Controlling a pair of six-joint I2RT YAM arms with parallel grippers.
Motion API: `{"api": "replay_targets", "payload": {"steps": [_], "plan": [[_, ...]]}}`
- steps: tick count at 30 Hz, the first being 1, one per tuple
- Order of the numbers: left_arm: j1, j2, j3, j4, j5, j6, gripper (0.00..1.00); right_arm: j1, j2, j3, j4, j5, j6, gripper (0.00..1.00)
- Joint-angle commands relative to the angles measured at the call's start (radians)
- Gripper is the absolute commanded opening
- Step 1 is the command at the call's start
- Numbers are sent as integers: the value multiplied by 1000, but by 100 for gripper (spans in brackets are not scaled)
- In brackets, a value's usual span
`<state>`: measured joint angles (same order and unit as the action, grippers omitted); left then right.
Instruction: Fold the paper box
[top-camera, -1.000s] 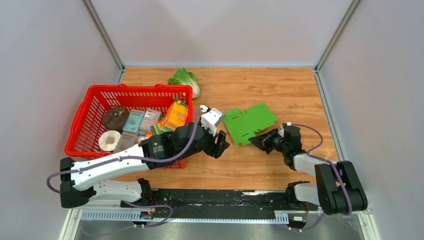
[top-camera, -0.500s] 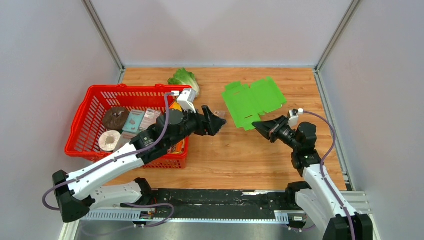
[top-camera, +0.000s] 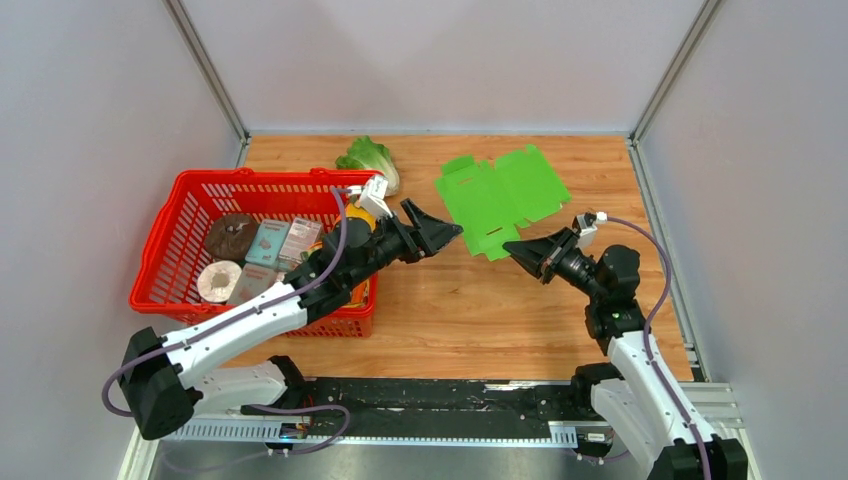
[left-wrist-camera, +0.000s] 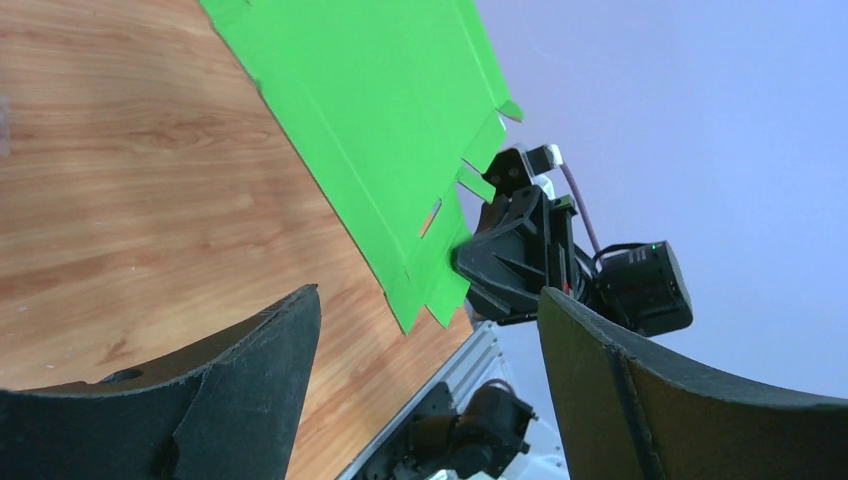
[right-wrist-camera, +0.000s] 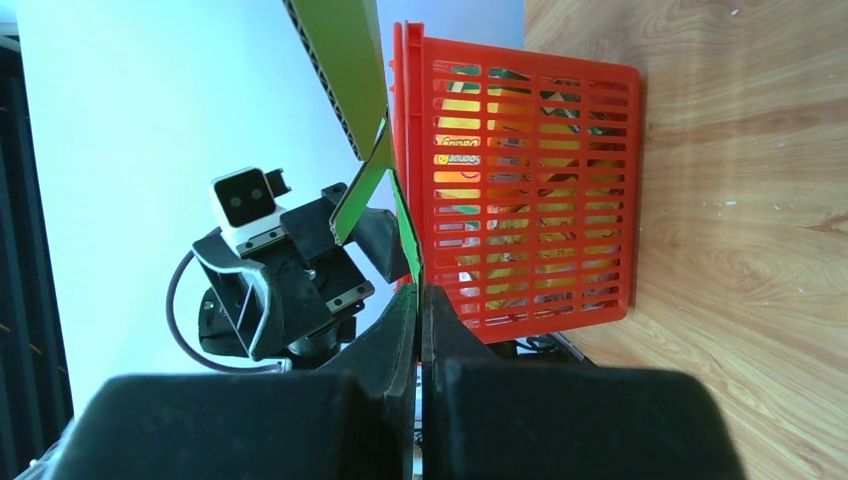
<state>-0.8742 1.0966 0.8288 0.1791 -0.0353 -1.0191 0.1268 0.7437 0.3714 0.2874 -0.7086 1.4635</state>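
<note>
The right gripper (top-camera: 514, 248) is pinching the near corner of the paper box (top-camera: 497, 198), its fingers clamped together on the thin card. The unfolded green sheet is hanging above the bench (top-camera: 560, 310), toward the far edge and right of centre. The left gripper (top-camera: 448, 231) is gaping wide apart and holding nothing, near the sheet's left side, just past the red basket (top-camera: 270, 176).

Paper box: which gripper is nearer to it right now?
Right. The right gripper is shut on the near corner of the paper box, holding it. The left gripper is open, off to the box's left side, not touching it.
</note>
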Motion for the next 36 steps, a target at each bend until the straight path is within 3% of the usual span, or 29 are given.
{"api": "replay_targets", "payload": {"steps": [1, 3, 11, 16, 19, 27, 31, 36], "plan": [[6, 3, -14, 120, -32, -93, 87, 4, -6, 55, 71, -37, 35, 0], [7, 28, -2, 203, -12, -96, 87, 4, -6, 49, 90, -46, 47, 0], [7, 141, 6, 405, 84, -145, 70, 4, -44, 44, 125, -68, 87, 0], [7, 145, -14, 447, 90, -161, 62, 4, -52, 57, 150, -71, 112, 0], [7, 100, -29, 441, 103, -125, 68, 4, -58, 70, 101, -65, 83, 0], [7, -119, -112, 146, -41, -47, 75, 4, -101, 92, 47, -38, 43, 0], [14, -97, -116, 149, -37, -82, 83, 4, -87, 100, 84, -52, 44, 0], [17, 69, -21, 373, 112, -130, 84, 4, -61, 107, 130, -84, 90, 0]]}}
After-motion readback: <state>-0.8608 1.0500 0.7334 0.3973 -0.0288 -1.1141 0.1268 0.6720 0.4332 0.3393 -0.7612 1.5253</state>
